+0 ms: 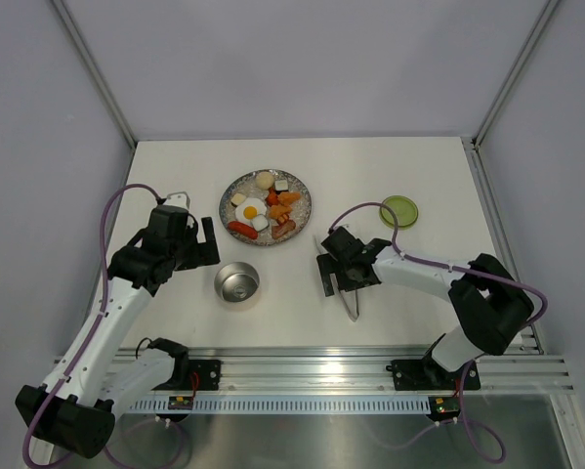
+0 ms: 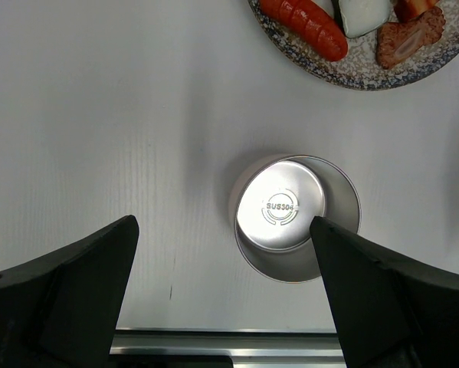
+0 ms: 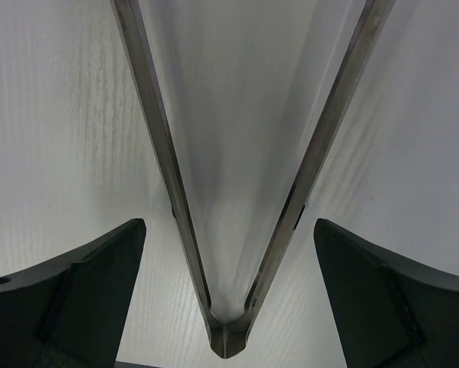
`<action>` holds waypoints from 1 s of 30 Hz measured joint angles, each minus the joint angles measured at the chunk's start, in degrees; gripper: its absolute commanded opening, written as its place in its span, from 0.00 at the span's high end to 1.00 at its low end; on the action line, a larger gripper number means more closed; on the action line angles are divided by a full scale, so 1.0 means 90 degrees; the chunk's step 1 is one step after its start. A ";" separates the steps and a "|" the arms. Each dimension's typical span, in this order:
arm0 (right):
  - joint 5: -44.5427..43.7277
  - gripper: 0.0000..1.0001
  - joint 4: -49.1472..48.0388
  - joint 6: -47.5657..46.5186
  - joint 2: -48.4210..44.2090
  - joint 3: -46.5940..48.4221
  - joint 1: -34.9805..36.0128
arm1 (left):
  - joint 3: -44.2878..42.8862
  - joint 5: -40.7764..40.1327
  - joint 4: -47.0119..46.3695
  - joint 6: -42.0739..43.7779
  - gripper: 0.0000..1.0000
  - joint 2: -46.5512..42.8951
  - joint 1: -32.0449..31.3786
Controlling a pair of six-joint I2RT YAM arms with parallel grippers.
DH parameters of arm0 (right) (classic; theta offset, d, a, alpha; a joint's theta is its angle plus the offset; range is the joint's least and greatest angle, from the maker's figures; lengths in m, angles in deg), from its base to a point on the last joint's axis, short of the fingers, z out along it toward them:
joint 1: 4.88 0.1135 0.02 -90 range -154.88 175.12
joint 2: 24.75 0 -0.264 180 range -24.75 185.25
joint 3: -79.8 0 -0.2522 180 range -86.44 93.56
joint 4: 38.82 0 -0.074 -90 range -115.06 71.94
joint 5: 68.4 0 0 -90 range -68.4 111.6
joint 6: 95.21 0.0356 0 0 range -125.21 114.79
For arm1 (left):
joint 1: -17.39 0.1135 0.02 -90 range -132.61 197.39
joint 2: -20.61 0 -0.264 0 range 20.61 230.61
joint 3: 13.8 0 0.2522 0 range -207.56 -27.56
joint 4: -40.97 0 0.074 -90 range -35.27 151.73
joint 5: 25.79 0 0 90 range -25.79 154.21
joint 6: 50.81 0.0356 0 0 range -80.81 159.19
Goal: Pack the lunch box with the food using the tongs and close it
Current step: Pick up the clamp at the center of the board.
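Left gripper [image 2: 221,230] released, spread above lunch box [image 2: 294,215]; right gripper [image 3: 229,230] released, straddling joined end of tongs [image 3: 164,153], no contact; food [image 1: 252,209] on plate [image 1: 303,200] beyond box

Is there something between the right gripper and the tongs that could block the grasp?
Nothing visible stands between them. The tongs lie on the table, and their joined end sits between the open fingers of the right gripper.
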 measured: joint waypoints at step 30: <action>-0.0563 0.66 -0.0614 0.0379 0.0408 0.0136 0.0000 | -0.0007 -0.0197 0.0231 0.0024 0.01 -0.0092 0.0000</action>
